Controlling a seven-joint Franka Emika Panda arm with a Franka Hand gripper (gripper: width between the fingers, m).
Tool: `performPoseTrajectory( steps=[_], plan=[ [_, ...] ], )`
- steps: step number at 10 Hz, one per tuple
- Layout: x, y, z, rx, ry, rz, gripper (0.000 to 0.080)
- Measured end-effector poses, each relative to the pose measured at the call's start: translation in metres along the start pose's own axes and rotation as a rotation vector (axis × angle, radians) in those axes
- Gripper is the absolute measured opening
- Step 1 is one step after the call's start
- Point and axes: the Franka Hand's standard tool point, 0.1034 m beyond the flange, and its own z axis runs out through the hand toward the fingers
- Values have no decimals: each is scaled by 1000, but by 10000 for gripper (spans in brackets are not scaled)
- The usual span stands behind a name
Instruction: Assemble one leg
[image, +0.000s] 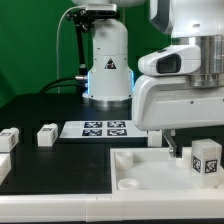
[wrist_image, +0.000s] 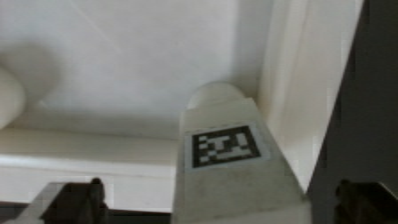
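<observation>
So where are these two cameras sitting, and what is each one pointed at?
Exterior view: off the arm, beside the table, facing the big white tray, the marker board and loose legs; the robot's arm fills its right side.
Wrist view: on the arm's wrist, looking along the claw at a tagged leg over the white tray; only dark claw fingertips show.
Shared: probably the tagged leg at the tray, and the tray itself.

- Leg (image: 205, 158) (wrist_image: 228, 160): white, with black-and-white square tag
- Tray (image: 140, 175): plain white
- Marker board (image: 104, 128): white, black tags
- Table (image: 60, 160): black
- Backdrop (image: 25, 45): green
</observation>
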Motion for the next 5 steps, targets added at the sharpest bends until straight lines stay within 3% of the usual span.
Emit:
performPoseTrajectory(
  steps=[1,3,4,5],
  plan=[
    [0,0,0,0,0,9,648],
    [0,0,0,0,0,10,397],
    [0,0,0,0,0,41,397],
    [0,0,0,1,0,52,291]
  ],
)
